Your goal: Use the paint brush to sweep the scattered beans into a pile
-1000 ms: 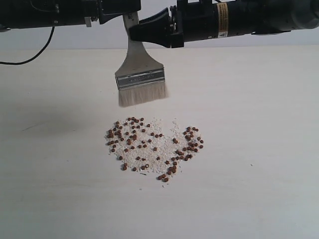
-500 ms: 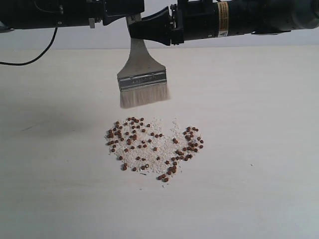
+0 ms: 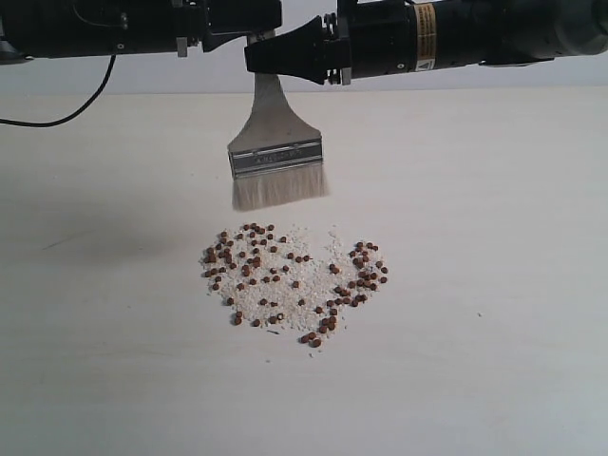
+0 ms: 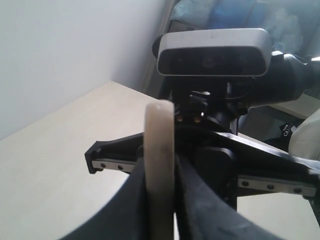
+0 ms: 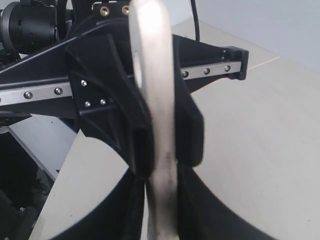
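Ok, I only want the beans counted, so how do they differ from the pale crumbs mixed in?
The beans are reddish-brown; the crumbs are off-white, close to the colour of the table. The beans are round and larger; the crumbs are finer specks. The beans bunch at the patch's left and right; the crumbs fill its middle. Both lie loose on the table.

Soft, even light lays a faint shadow over the table [image 3: 494, 285] at left; both wrist views blur the close paint brush [image 5: 154, 100].
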